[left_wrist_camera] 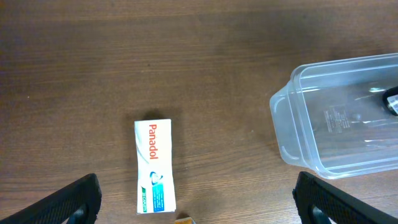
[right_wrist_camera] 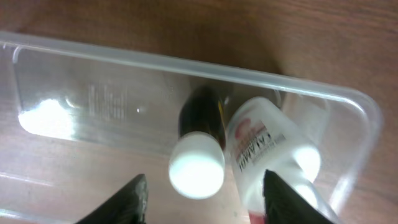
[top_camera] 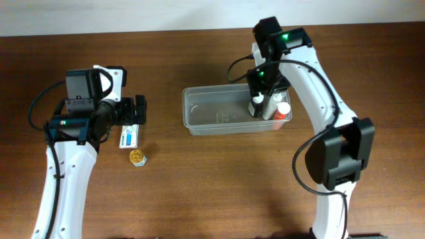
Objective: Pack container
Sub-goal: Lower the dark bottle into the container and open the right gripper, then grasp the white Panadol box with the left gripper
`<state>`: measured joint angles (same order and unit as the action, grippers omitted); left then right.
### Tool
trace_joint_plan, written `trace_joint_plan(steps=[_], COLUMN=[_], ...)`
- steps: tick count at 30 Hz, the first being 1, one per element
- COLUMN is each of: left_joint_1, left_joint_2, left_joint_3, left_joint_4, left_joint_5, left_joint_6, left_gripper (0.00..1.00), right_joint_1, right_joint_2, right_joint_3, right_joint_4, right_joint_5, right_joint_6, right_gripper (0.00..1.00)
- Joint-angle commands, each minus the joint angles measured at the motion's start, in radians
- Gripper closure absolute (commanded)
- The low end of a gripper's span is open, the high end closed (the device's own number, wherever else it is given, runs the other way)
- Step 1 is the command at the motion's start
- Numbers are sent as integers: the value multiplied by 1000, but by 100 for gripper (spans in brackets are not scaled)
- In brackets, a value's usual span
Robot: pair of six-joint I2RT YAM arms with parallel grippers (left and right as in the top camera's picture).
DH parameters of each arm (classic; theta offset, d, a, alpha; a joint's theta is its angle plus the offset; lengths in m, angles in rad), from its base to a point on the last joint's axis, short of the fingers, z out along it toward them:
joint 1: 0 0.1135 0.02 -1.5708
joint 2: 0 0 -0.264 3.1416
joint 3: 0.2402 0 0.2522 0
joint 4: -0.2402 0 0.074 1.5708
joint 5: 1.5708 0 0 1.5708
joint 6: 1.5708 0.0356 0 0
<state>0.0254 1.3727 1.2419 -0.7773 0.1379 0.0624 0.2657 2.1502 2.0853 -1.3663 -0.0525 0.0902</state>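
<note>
Clear container mid-counter, three bottles at its right end.
The container (top_camera: 219, 113) rests on the brown counter (top_camera: 199, 192), well right of a Panadol box (left_wrist_camera: 153, 165) and a small gold-topped jar (top_camera: 137, 157). Inside, a white-capped dark bottle (right_wrist_camera: 196, 165) touches a leaning white bottle (right_wrist_camera: 261, 155). The right hand (right_wrist_camera: 205, 205) hovers over them, fingers spread. The left hand (top_camera: 138, 111), also spread, hangs near the box.
</note>
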Motion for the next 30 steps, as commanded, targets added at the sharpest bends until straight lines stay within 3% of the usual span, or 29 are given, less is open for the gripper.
trace_joint_plan(steps=[1,2,3,9,14,18,24,30], left_joint_1=[3,3,3,3,3,3,29,108], left_joint_2=[3,3,3,3,3,3,67,298], left_joint_3=[19,19,19,19,19,19,19,23], left_joint_4=[0,0,0,-26,-83,-137,-110,-51], left_joint_5=[-5,-5,-4,-8,-58,-97,-97,-93], left_joint_6=[-9,-9,-9,-9,-10,-10,-10,17], left_gripper=[1,1,1,0,1,0,1,1], right_joint_1=[1,-8,-21,-195,-360,-466,-488,-488], right_joint_2=[-157,-187,-217,-339,-349,-351,-351,-351], right_joint_3=[113,127,136,138,132,84,-41,-177], right_joint_4=[-22,-25,-25,-109,-269,-300,-294,-235], right_joint_5=[84,100,108,106,80,24,4,-9], right_joint_6=[-4,-3,-3,73,75,66,45,45], right_gripper=[35,3,2,2,2,1,1,2])
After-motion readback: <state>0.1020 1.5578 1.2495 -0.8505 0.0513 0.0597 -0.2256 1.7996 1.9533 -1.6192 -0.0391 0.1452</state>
